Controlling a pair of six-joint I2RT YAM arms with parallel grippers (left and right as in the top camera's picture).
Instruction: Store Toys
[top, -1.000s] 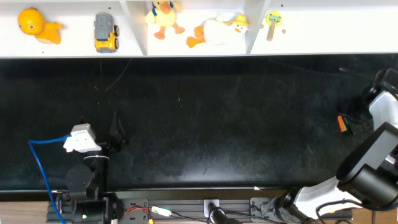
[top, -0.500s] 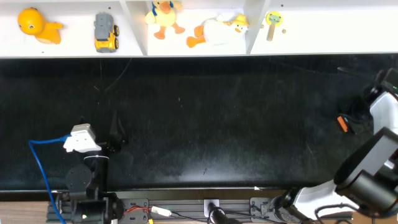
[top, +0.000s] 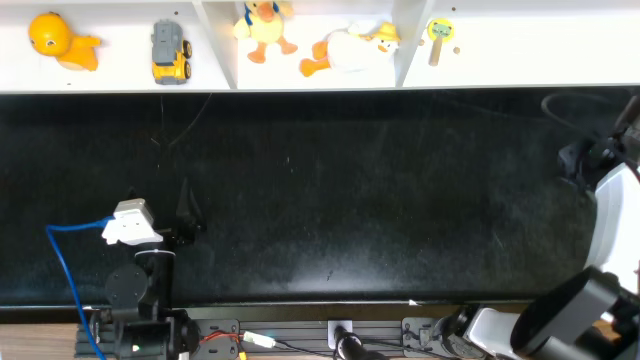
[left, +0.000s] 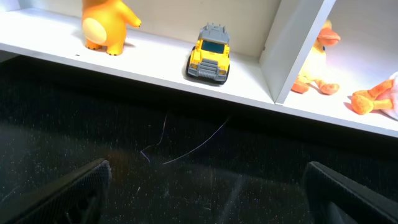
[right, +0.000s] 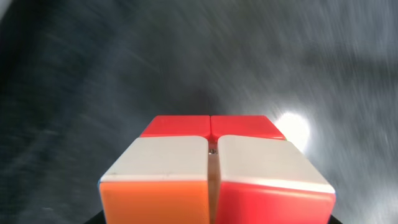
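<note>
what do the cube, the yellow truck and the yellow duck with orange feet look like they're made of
Cube: probably hard plastic; flat, glossy colour tiles with crisp seams between them.
Yellow truck: likely moulded plastic; smooth, slightly shiny body with grey trim.
Yellow duck: plush fabric, it seems; soft matte surface, rounded stuffed shape and floppy orange feet.

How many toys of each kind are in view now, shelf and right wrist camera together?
Plush ducks: 2
Orange animal figure: 1
Toy truck: 1
Stick toy: 1
Puzzle cube: 1
Total: 6
</note>
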